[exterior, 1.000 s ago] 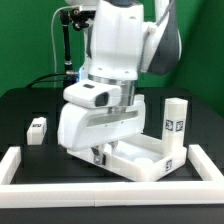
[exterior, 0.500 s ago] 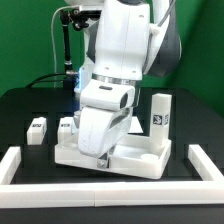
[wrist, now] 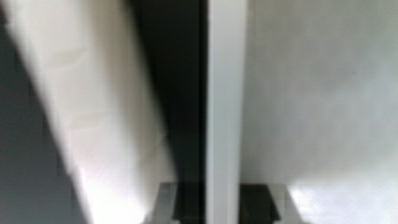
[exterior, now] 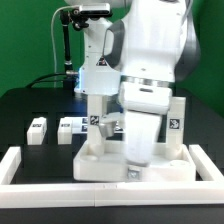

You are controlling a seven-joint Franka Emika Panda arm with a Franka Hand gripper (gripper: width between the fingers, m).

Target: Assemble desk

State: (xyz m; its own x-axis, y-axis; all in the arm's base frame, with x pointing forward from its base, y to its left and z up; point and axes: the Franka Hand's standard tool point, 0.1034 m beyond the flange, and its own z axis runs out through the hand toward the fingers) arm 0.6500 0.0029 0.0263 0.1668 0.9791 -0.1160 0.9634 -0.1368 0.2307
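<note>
- A black counter [exterior: 30, 105] fills the exterior view's floor.
- A low white border wall [exterior: 40, 192] runs along the counter's near edge and turns back at both ends.
- A black stand [exterior: 64, 48] rises at the back, a small blue light [exterior: 77, 72] glowing just beside it.
- A pale green wall [exterior: 25, 40] stands behind everything.

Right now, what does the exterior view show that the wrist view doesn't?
Exterior view only: the arm, a leg block lying on the table, another beside it, an upright leg, another upright leg, the border wall. Wrist view only: a blurred close-up of a dark gap between white surfaces. Both: white plastic, probably the tabletop panel.
</note>
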